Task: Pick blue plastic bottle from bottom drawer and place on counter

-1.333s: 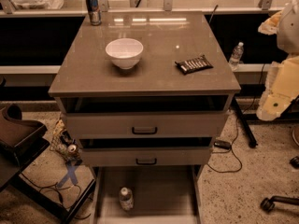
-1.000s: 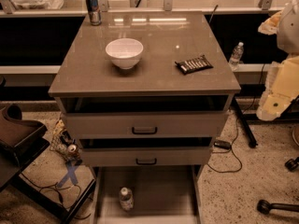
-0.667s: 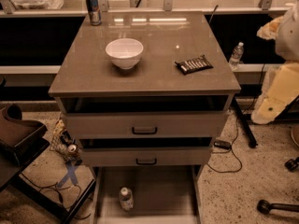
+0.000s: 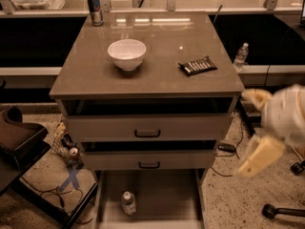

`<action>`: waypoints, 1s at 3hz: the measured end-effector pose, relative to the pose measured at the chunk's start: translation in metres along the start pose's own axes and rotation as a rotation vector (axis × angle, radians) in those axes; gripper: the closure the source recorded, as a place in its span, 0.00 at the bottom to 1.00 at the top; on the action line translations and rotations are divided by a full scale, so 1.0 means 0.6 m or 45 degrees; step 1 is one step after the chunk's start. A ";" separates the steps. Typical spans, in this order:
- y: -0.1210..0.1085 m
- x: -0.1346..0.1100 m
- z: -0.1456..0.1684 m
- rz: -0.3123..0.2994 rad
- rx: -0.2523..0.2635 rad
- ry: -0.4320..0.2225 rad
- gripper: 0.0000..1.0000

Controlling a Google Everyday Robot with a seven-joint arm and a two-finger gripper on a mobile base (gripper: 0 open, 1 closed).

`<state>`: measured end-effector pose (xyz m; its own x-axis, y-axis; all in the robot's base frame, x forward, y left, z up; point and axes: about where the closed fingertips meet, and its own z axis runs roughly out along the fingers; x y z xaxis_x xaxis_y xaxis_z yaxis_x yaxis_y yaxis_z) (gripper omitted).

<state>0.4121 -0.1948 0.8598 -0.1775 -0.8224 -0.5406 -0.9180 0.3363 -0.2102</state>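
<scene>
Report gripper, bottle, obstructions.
Gripper right of the drawers, fingers open, empty. Blue plastic bottle upright in bottom drawer, left side. Counter holds bowl, candy bar, can.

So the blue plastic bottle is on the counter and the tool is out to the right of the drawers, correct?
No: the camera view shows the blue plastic bottle in the bottom drawer, not on the counter. The tool is out to the right of the drawers.
</scene>
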 end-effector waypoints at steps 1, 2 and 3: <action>0.073 0.054 0.141 0.116 -0.081 -0.253 0.00; 0.082 0.071 0.231 0.279 0.063 -0.617 0.00; 0.060 0.103 0.255 0.192 0.230 -0.745 0.00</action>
<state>0.4221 -0.1631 0.6942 -0.0298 -0.3895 -0.9205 -0.8145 0.5433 -0.2035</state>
